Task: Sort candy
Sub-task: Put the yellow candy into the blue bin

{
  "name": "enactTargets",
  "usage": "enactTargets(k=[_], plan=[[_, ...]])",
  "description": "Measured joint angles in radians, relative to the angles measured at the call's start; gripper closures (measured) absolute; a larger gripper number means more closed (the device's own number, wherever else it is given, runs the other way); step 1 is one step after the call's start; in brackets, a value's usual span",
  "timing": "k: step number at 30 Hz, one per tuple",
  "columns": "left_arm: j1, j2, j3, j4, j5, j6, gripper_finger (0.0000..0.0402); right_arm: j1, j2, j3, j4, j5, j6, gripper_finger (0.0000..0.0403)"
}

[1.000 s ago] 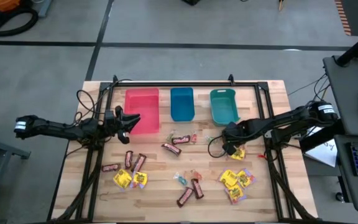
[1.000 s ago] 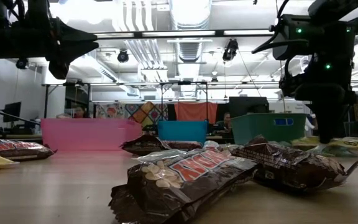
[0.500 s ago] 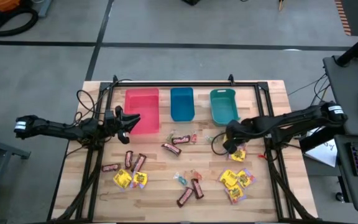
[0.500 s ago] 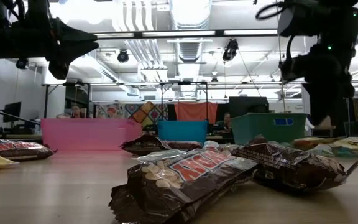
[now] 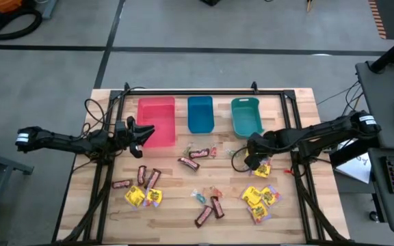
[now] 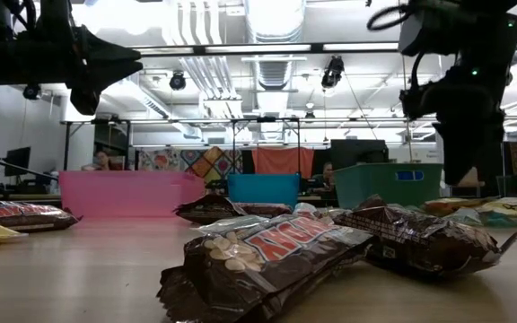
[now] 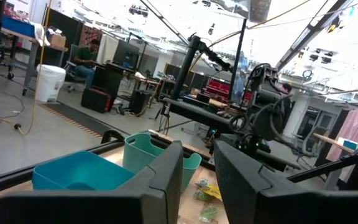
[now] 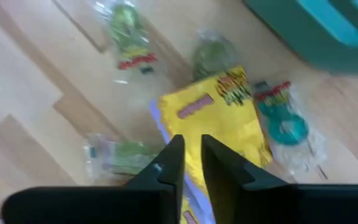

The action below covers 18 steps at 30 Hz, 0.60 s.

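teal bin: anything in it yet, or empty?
Empty, as far as visible: the high view shows only bare floor inside the teal bin; candy lies on the table.

— How's the light over the tabletop (image 5: 299, 102)?

— Even and soft from above. Shadows under the arms are faint, and the wood shows no glare.

— And at table height?

— Strongly backlit. The ceiling lights (image 6: 267, 47) burn out to white, so both arms read as near-black silhouettes. The nearest chocolate bar (image 6: 267, 256) is slightly soft, with small highlights on its wrapper.

— The wrist cameras?

— The right one is smeared: the yellow packet (image 8: 219, 121) and the clear wrappers around it are blurred. The left one is sharper, bright toward the upper right where the ceiling washes out.
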<state>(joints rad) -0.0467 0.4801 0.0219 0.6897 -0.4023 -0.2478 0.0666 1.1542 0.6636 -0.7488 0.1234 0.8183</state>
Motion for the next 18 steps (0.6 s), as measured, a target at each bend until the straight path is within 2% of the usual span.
enactTargets(k=[12,15,18], plan=[[0.0,0.0,0.0,0.001,0.0,0.0,0.0325,-0.013,0.041,-0.004,-0.007,0.041,0.072,0.0197],[0.0,0.0,0.0,0.001,0.0,0.0,0.0325,-0.022,0.058,-0.014,-0.007,0.067,0.065,0.0178],[0.0,0.0,0.0,0.001,0.0,0.0,0.0325,-0.031,0.085,-0.023,-0.003,0.07,0.054,0.0177]])
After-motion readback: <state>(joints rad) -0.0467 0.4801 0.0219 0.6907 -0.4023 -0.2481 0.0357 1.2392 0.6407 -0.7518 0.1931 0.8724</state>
